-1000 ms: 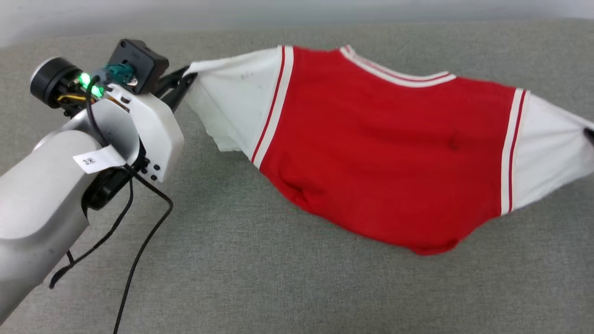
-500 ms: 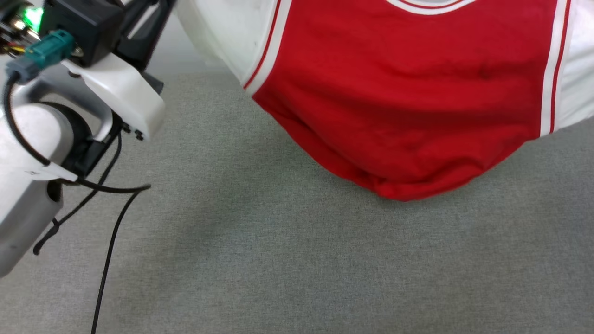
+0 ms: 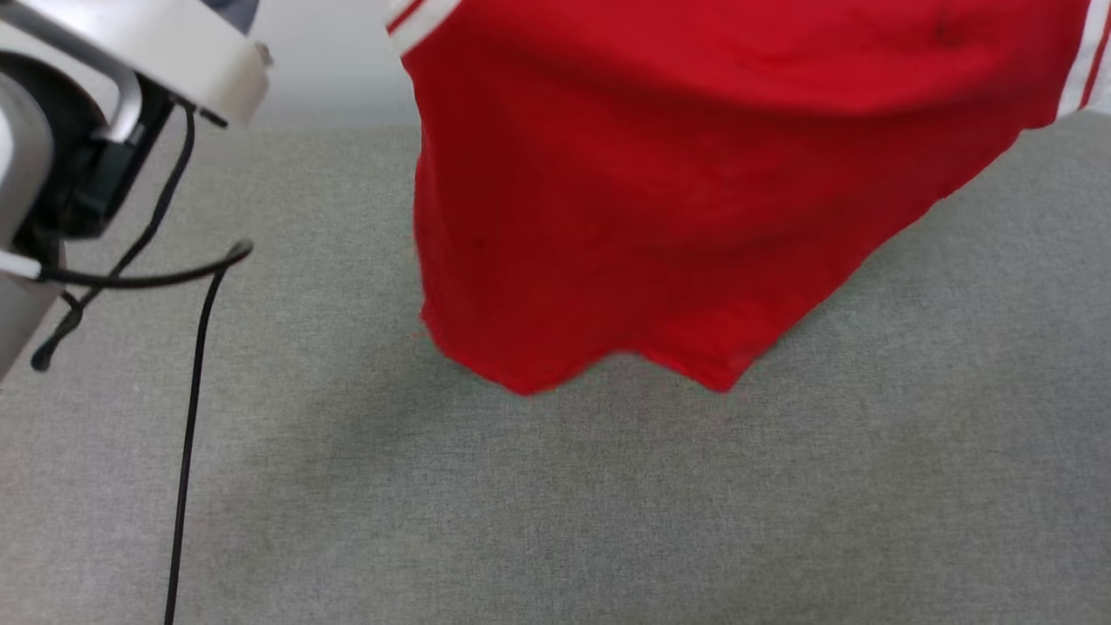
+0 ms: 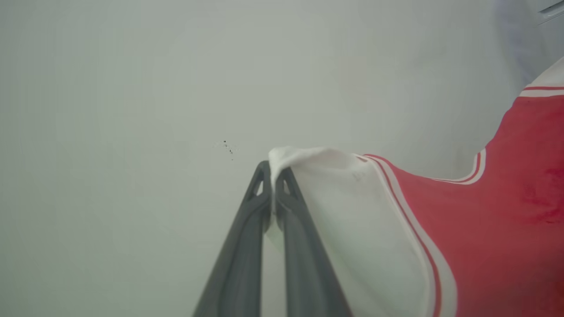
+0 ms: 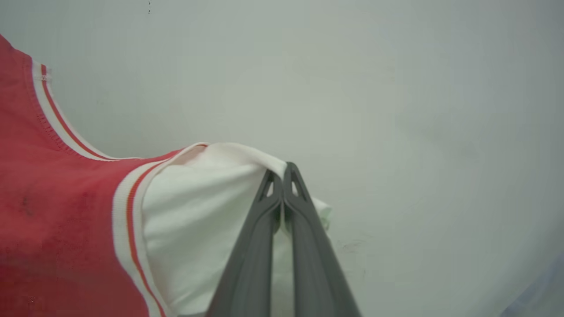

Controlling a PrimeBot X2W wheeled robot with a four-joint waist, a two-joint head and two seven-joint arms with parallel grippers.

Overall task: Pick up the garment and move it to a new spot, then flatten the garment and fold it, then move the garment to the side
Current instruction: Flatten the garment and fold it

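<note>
Both grippers, left point(image 4: 274, 176) and right point(image 5: 282, 174), are clenched on the shirt's point(image 3: 677, 200) white sleeve tips, holding it hanging above the grey surface point(image 3: 555, 503). Such thin pinches could slip, dropping one side.

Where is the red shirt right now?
The red jersey hangs over the grey surface, top middle of the head view, stretched between the left gripper and the right gripper, which pinch its white sleeves.

garment point(image 3: 660, 200) raised, now hanging clear above grey surface point(image 3: 608, 521)
</note>
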